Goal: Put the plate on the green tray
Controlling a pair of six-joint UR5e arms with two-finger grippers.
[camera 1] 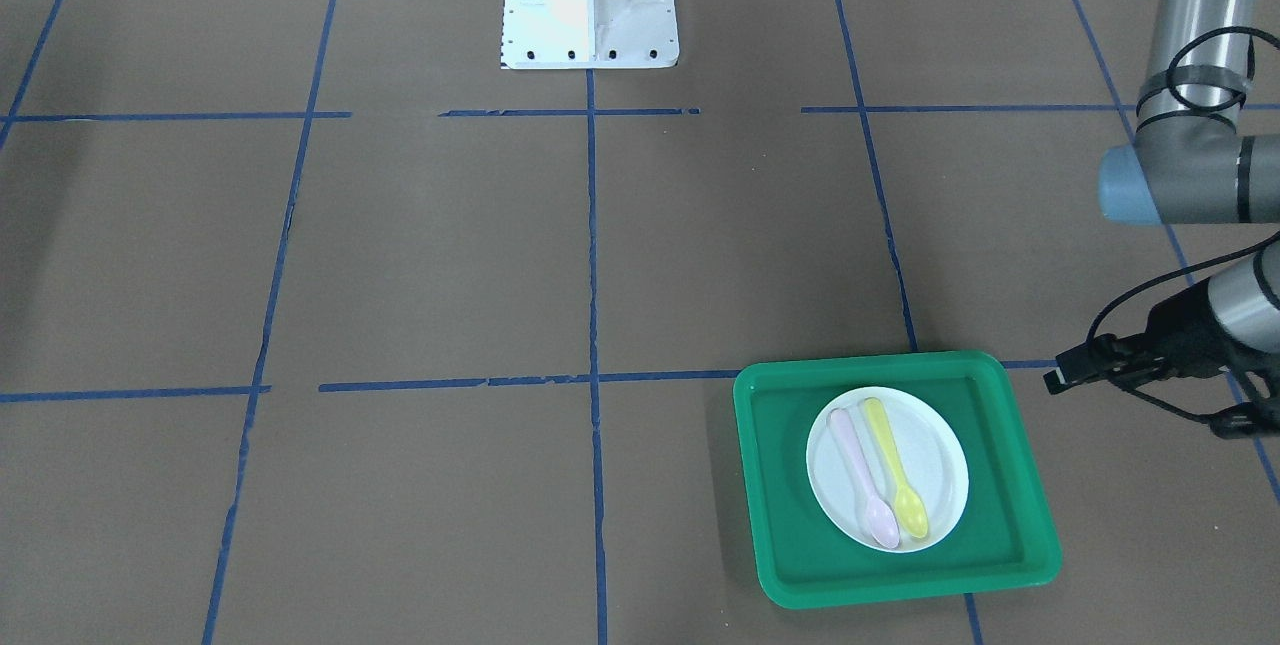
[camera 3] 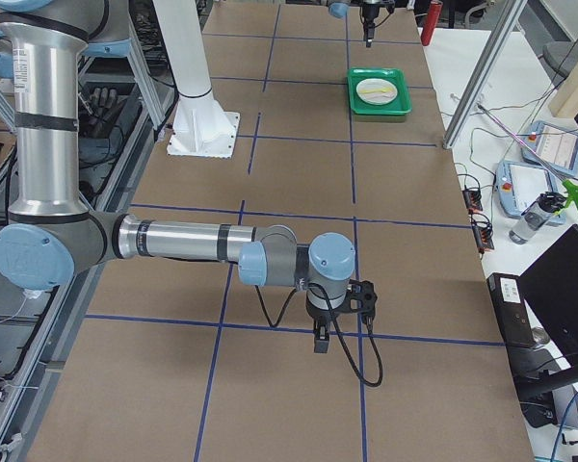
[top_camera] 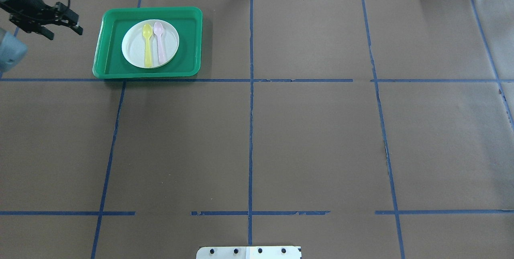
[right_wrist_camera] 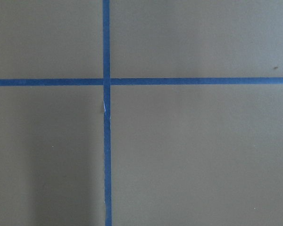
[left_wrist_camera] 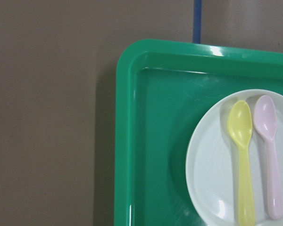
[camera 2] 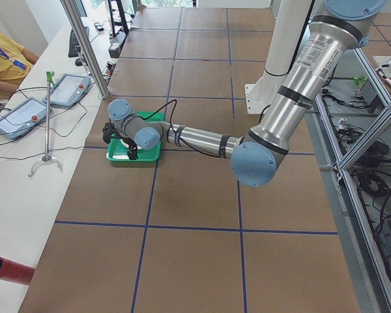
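Brown table (top_camera: 313,138) with green tray (top_camera: 188,50)

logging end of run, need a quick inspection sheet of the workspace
surface: brown paper-covered table with a blue tape grid
job's things: small round white plastic plate lies flat inside large rectangular green plastic tray
clutter: yellow plastic spoon and pink plastic spoon side by side on the plate
grippers: left gripper beside the tray, open, holding nothing; right gripper far off, open, holding nothing
cables: black cable looped round the left arm
surroundings: seated person in yellow, two teach pendants
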